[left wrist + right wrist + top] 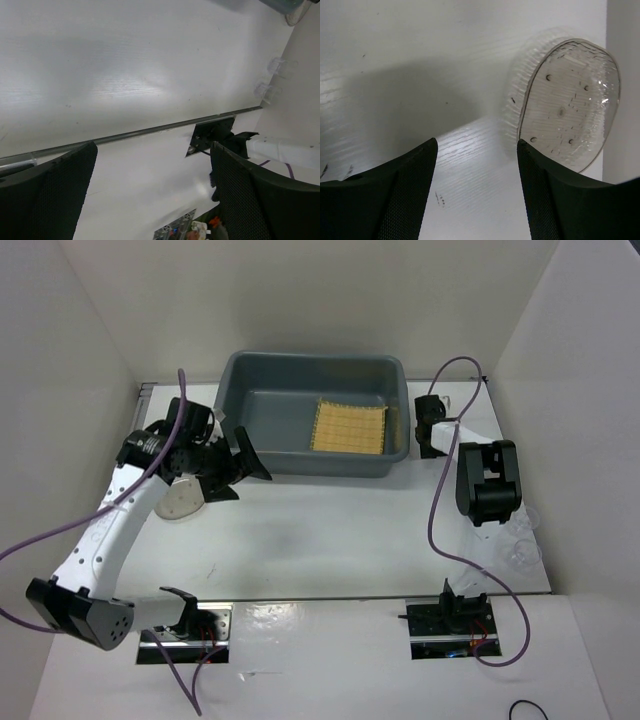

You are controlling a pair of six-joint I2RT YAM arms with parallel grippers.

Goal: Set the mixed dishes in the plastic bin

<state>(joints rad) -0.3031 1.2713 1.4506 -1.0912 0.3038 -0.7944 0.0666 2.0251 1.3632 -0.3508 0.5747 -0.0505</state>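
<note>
The grey plastic bin [250, 405] stands at the back centre with the tan bamboo mat [348, 427] lying flat in its right half. My left gripper [245, 472] is open and empty just off the bin's front left corner; it also shows in the left wrist view [152, 195]. A clear plate [180, 502] lies on the table under the left arm. My right gripper [430, 432] is open and empty beside the bin's right end. In the right wrist view [477, 190] a clear round plate [570, 102] lies just ahead of its right finger, by the side wall.
Two small clear cups [520, 540] stand at the table's right edge near the right arm; they also show in the left wrist view [272, 80]. White walls close in the left, back and right sides. The arm bases sit along the near edge.
</note>
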